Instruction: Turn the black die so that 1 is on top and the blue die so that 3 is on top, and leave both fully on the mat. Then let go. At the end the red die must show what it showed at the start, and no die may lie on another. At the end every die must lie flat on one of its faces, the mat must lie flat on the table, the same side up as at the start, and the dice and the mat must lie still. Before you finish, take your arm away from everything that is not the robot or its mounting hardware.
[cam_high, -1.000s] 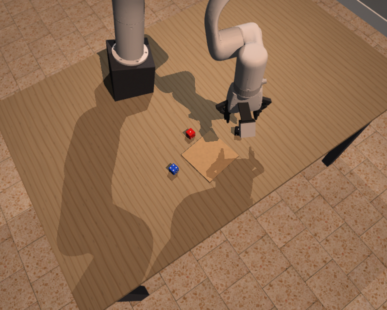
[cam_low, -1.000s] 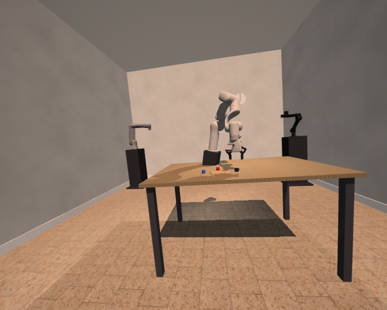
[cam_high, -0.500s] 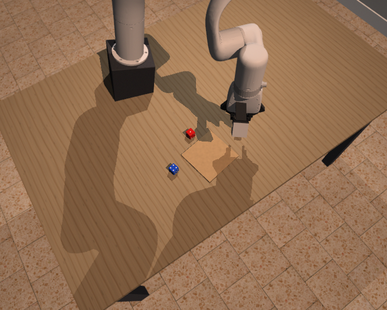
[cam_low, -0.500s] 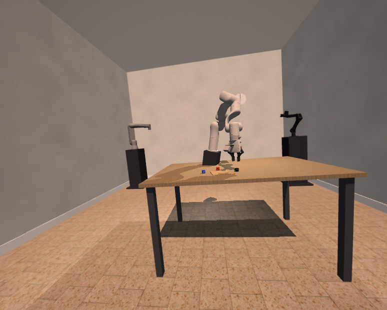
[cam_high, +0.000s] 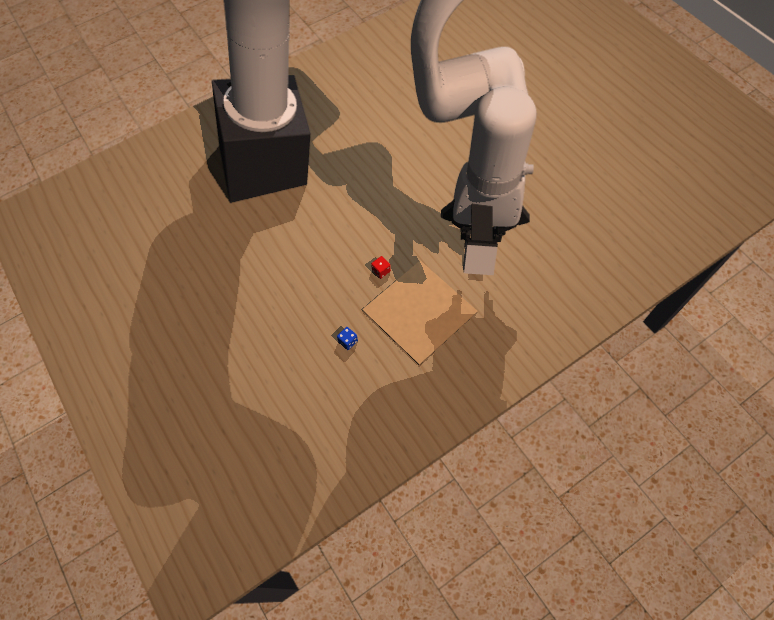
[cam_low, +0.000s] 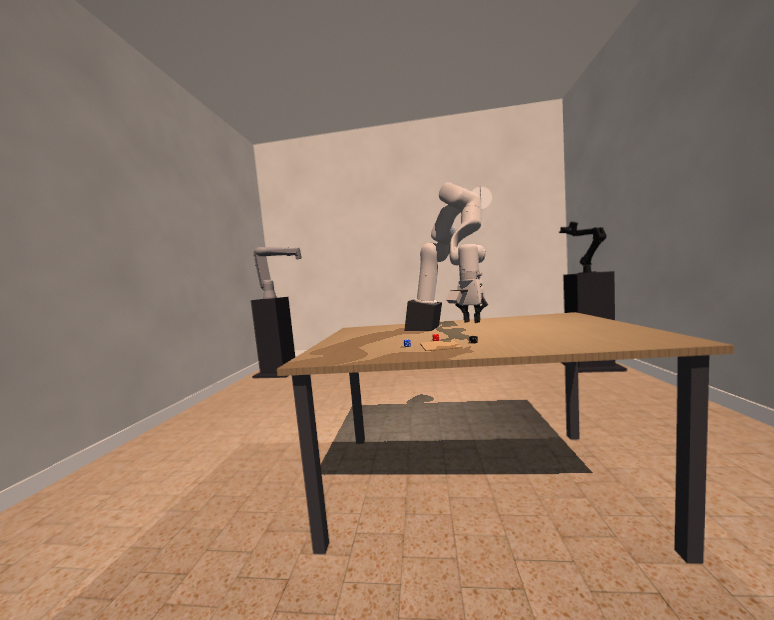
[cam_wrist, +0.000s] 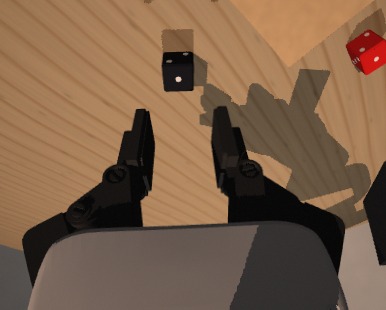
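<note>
Gripper part-open, nothing held, black die off mat

Gripper (cam_high: 480, 233) (cam_low: 471, 320) (cam_wrist: 182, 125) fingers are held partly apart above the table (cam_high: 562, 258) (cam_low: 568, 335) (cam_wrist: 65, 125); nothing is gripped. The black die (cam_low: 473, 339) (cam_wrist: 178, 72) is seated off the mat (cam_high: 407, 313) (cam_low: 439, 346) (cam_wrist: 295, 30), near one corner; in the top view it is hidden. Also off the mat, the red die (cam_high: 381, 266) (cam_low: 436, 337) (cam_wrist: 367, 52) and blue die (cam_high: 347, 337) (cam_low: 407, 343) are seen near it.

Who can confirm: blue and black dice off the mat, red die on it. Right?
Not quite: the red die is off the mat, on the table beside it, as the top view shows. Blue and black dice off the mat stands.
</note>
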